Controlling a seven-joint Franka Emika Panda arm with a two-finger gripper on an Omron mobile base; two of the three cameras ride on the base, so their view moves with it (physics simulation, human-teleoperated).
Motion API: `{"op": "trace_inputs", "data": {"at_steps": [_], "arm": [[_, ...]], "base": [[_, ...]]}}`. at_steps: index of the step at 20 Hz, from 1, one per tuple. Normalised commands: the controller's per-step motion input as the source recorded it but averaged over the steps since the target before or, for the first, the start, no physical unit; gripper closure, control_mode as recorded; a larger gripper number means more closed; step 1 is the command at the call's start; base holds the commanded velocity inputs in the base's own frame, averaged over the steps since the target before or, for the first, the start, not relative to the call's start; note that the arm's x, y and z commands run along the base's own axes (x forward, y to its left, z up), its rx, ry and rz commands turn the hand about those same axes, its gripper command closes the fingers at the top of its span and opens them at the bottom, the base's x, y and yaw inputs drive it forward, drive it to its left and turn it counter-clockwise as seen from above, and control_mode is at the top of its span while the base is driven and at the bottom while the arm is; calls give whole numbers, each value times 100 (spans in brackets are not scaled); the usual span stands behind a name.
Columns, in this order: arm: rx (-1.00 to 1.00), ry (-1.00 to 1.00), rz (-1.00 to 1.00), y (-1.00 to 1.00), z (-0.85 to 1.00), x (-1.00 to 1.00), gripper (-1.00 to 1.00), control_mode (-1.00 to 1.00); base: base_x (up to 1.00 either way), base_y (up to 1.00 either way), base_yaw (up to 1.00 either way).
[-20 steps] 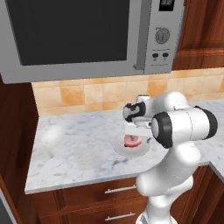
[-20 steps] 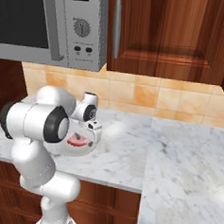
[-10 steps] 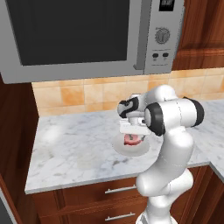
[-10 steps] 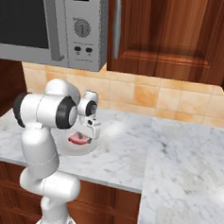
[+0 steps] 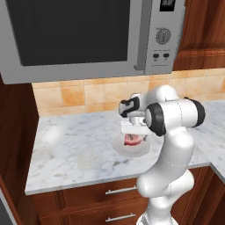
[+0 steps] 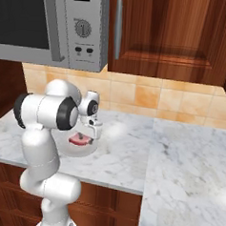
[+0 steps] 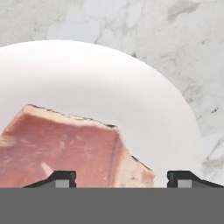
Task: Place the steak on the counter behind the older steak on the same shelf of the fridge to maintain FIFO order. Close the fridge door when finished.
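Because the small pinkish-red raw steak with its paler rim (image 7: 65, 144) lies low and flat on a round white plate (image 7: 131, 87), the pick is an awkward one, and I judge the main risk is a poor bite: in the hand view the two dark tips of the tool (image 7: 120, 177) stand apart, one over the meat and one beyond its edge above bare plate, with nothing clamped between them. If they close from that offset, the slab could be pinched only at its corner and slip or fold out, or the tips could scrape or push the plate across the white-grey marbled stone tabletop (image 5: 70, 149). In the left base view the plate (image 5: 132, 149) sits near the middle of the tabletop with the steak (image 5: 131, 139) on it, directly under the tool (image 5: 132, 132); the right base view shows the same plate (image 6: 79, 148) and steak (image 6: 79, 140). The plate holds only this one steak
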Motion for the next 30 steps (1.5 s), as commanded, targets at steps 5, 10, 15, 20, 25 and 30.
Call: {"op": "trace_inputs", "data": {"at_steps": [5, 10, 15, 20, 25, 30], "arm": [[0, -16, -3, -11, -5, -21, -100, -100], [0, -15, -3, 0, -11, 0, -100, -100], [0, -20, 0, 13, -13, -6, -100, -100], [1, -19, 0, 12, -21, -14, -100, -100], [7, -19, 0, 1, -13, -36, -100, -100], [8, -7, 0, -5, 10, -5, -100, -100]], "base": [[0, 0, 0], [0, 0, 0], [0, 0, 0], [0, 0, 0], [0, 0, 0], [0, 0, 0]]}}
